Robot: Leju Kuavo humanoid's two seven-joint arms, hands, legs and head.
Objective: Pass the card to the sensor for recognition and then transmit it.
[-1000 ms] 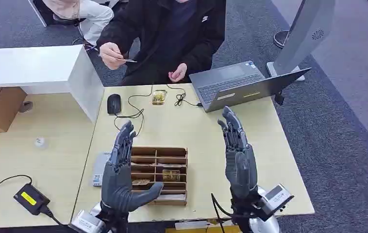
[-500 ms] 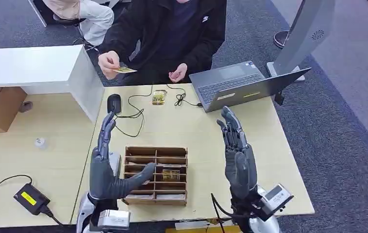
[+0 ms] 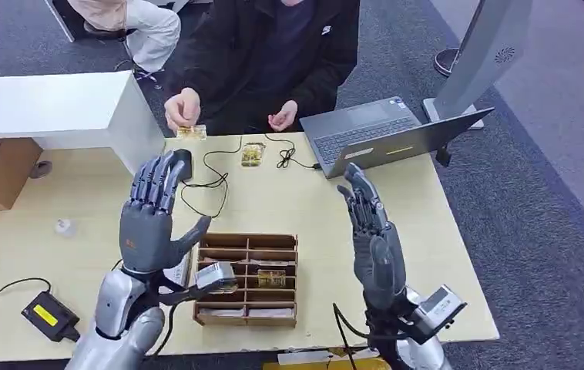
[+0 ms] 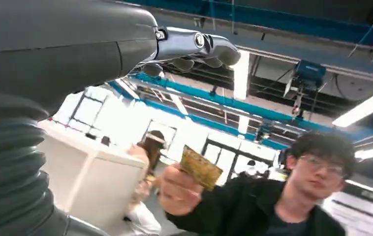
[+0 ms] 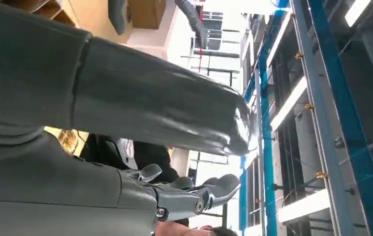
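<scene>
- Hands first: the left hand was raised above the left part of the desk, palm forward, fingers spread and thumb out to the right, holding nothing and touching nothing.
- The right hand stood upright over the right-centre of the desk, fingers straight and apart, also holding nothing.
- In the left wrist view the left hand showed its fingers extended, with the card beyond them and apart from them.
- The card, a yellowish patterned rectangle, was pinched in the person's hand at the far edge of the desk, just beyond the left hand's fingertips and not touching them.
- From the head view the card lay about flat, its long axis running left to right; in the left wrist view it tilted, one corner pointing toward the robot.
- A compartmented wooden tray sat on the near part of the desk between the two arms, with a small yellowish item in one middle compartment.
- A black mouse, partly hidden by the left fingers, lay between that hand and the card, its cable looping to the right.
- A small yellowish patterned item sat at the far middle of the desk, right of the card; an open laptop stood at the far right.
- A white cabinet stood far left, a black adapter near left.
</scene>
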